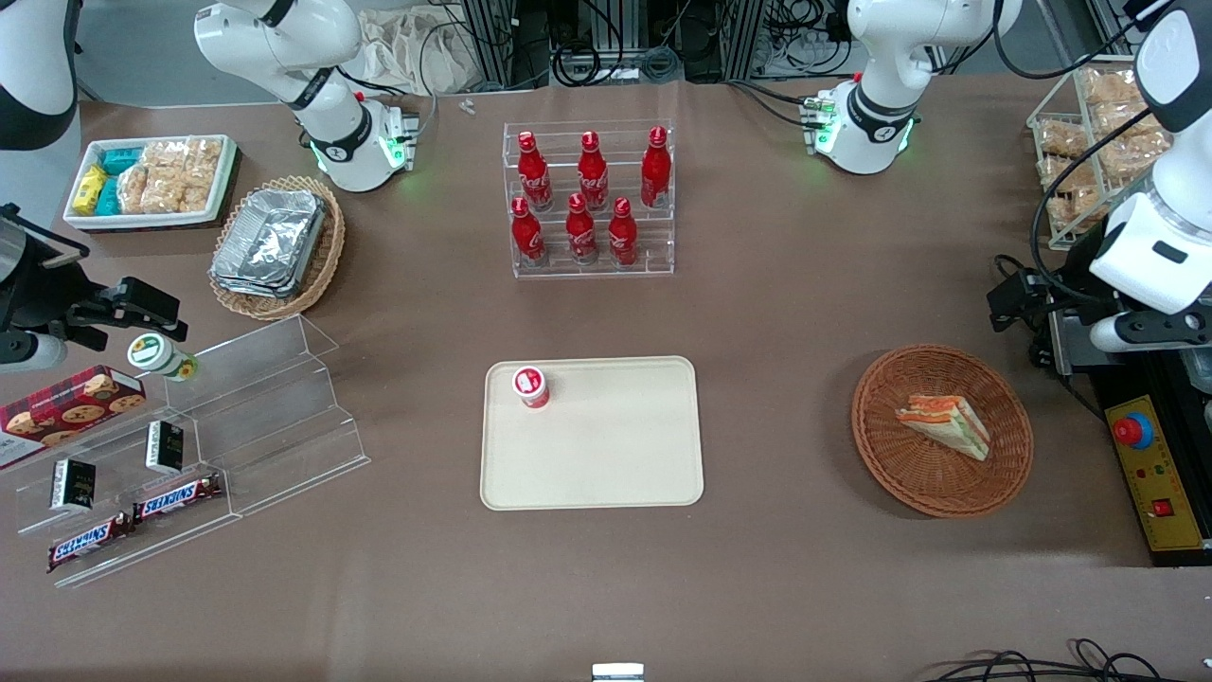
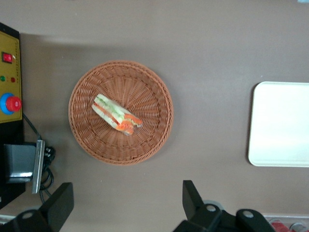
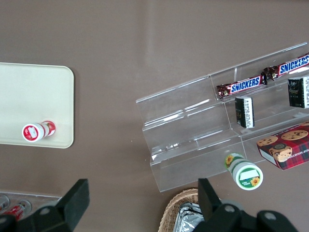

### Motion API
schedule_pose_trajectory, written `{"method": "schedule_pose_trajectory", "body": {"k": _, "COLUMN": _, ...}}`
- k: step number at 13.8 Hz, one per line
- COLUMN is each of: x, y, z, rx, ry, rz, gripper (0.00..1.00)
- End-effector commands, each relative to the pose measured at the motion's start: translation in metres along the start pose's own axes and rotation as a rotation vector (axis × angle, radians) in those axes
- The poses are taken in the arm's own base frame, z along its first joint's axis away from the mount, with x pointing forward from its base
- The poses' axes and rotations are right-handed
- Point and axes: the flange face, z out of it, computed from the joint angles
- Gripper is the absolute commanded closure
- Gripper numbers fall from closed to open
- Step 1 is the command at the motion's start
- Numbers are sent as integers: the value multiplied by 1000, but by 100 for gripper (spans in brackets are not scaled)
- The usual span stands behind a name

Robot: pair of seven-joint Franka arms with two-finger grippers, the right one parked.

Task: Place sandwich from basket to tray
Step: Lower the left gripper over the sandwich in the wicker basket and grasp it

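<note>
The sandwich (image 1: pixel 947 421) (image 2: pixel 116 115), a wedge with orange and green filling, lies in the round reddish-brown wicker basket (image 1: pixel 876 450) (image 2: pixel 154 137). The cream tray (image 1: pixel 615 455) (image 2: pixel 280 125) (image 3: pixel 29 96) lies flat at the table's middle, with a small red-and-white bottle (image 1: pixel 532 386) (image 3: pixel 36 131) standing on one corner. My left gripper (image 1: pixel 1015 296) (image 2: pixel 126 203) hangs high above the table, a little farther from the front camera than the basket and toward the working arm's end. It is open wide, with only bare table between its fingers.
A clear rack of red cola bottles (image 1: pixel 589 199) stands farther from the front camera than the tray. A yellow control box with a red button (image 1: pixel 1150 464) (image 2: pixel 9 104) sits beside the basket. A stepped clear shelf with snacks (image 1: pixel 189 445) and a tan basket of foil containers (image 1: pixel 275 246) are toward the parked arm's end.
</note>
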Motion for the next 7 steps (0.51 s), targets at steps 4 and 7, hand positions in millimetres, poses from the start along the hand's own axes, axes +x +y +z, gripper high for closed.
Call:
{"method": "schedule_pose_trajectory", "body": {"k": 4, "x": 15, "y": 3, "z": 32, "rx": -13, "ry": -53, "rz": -23, "gripper": 0}}
{"method": "schedule_pose_trajectory", "body": {"k": 7, "x": 28, "y": 3, "z": 42, "rx": -21, "ry": -55, "rz": -28, "gripper": 0}}
